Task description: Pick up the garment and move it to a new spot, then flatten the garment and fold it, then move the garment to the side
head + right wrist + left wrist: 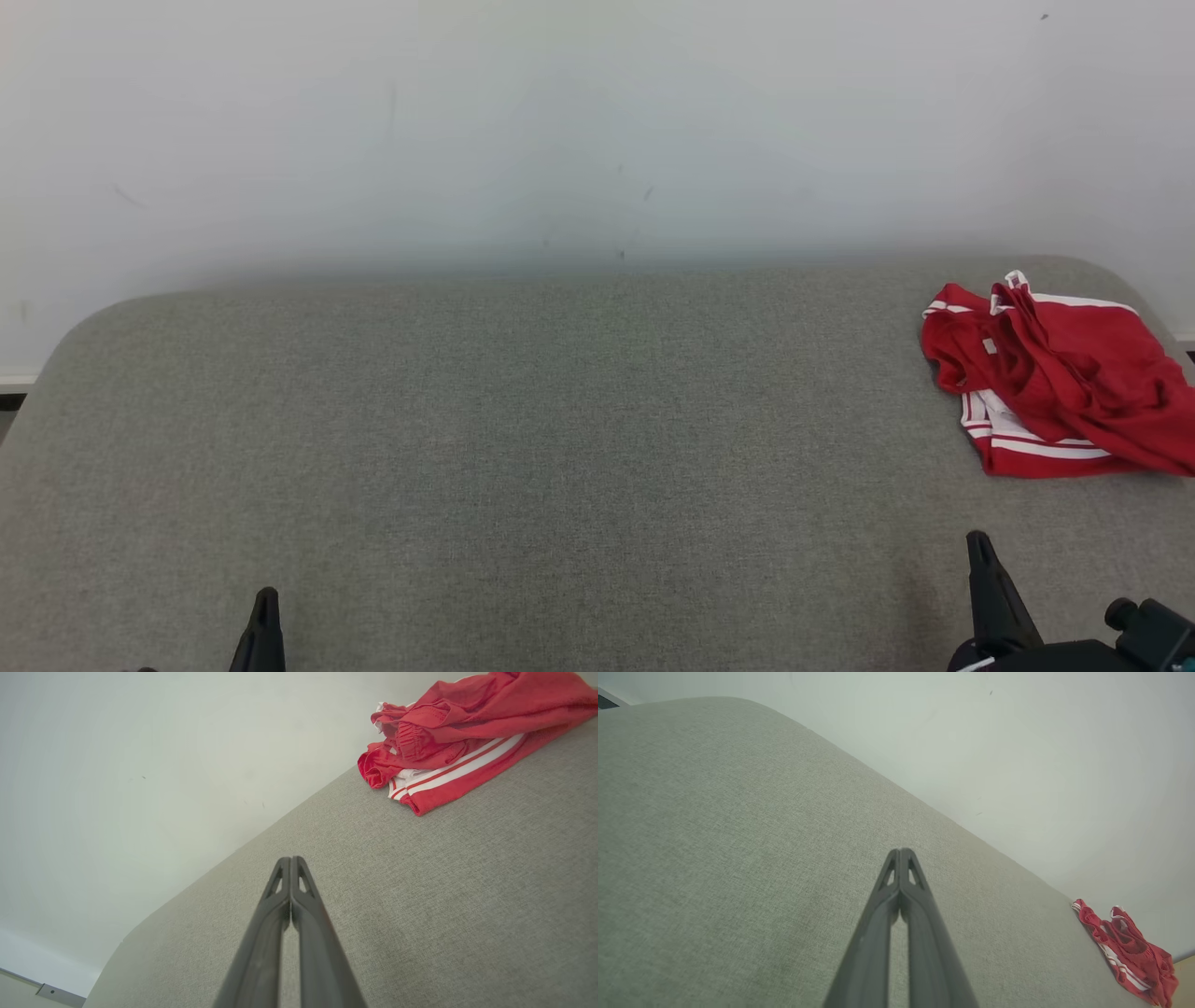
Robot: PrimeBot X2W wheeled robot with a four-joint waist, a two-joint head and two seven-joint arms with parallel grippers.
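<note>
Wrist views: left gripper [901, 852], right gripper [290, 860] closed, empty.

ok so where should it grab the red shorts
On the red shorts, pinch the bunched waistband, which stands proud, from above with the right gripper, the nearer one. The striped hem lies flat on the grey surface, likely harder to pinch.

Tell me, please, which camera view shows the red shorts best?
The right wrist view: the red shorts lie close and large, with gathered waistband and white stripes clear, though cropped at the top. The head view shows them smaller, cut by the right edge; the left wrist view, a small distant heap.
</note>
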